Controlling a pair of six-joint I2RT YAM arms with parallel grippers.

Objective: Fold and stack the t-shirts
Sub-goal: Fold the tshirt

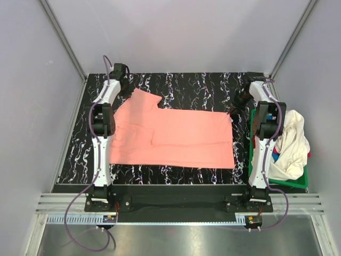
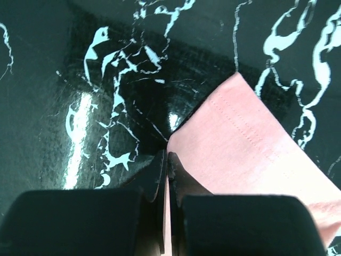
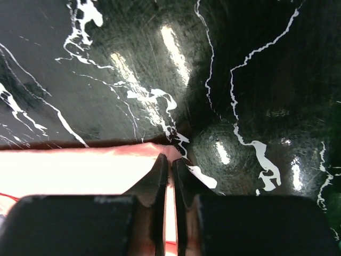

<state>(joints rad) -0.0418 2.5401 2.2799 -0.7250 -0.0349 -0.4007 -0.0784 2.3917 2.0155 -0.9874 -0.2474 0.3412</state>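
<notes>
In the left wrist view, the left gripper [image 2: 166,156] fills the bottom of the frame, its two dark fingers [image 2: 154,176] drawn almost together with a thin strip of pink cloth pinched in the slit between them. The cloth is a stitched corner of the salmon-pink t-shirt [image 2: 250,144], which fans out to the right over the glossy black marbled table [image 2: 80,80]. The right gripper [image 3: 170,159] is likewise nearly closed, nipping the shirt's far edge, with the pink cloth [image 3: 74,170] stretching off to the left of its fingers. From above, the salmon-pink t-shirt [image 1: 176,136] lies flat across the middle of the table [image 1: 202,85], its length running left to right. The left gripper [image 1: 127,88] sits at its far-left sleeve corner and the right gripper [image 1: 235,109] at its far-right corner. A straight layer edge crosses the cloth near its middle. At the table's right side stands a green basket [image 1: 290,184], just beside the right arm, with a crumpled cream-white t-shirt [image 1: 292,141] heaped in it and spilling over the rim.
</notes>
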